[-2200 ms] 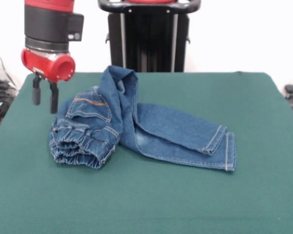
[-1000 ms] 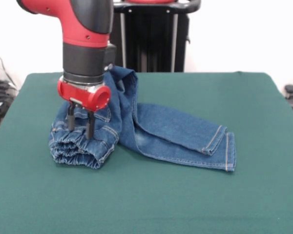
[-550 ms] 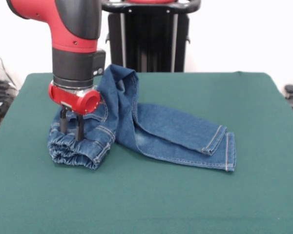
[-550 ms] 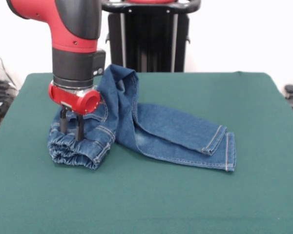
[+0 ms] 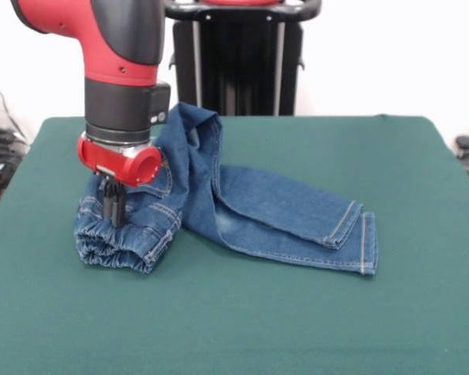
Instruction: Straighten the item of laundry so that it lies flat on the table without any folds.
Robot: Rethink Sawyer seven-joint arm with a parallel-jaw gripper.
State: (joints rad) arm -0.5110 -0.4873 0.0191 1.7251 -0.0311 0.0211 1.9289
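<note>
Down at the bunched waistband, the gripper (image 5: 112, 211) had its fingers pinched together on the jeans (image 5: 242, 207), crumpled on the green table (image 5: 242, 320).

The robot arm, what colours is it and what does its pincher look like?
The arm is shiny red with black parts. Lower down there is a thick black ring, then a round red wrist piece. The gripper below it has thin black fingers.

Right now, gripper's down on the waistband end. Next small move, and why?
Probably lift a little and draw toward the table's bare left side. The gripper looks shut on the jeans at the bunched waistband, which is folded over on itself; the legs lie doubled to the right.
</note>
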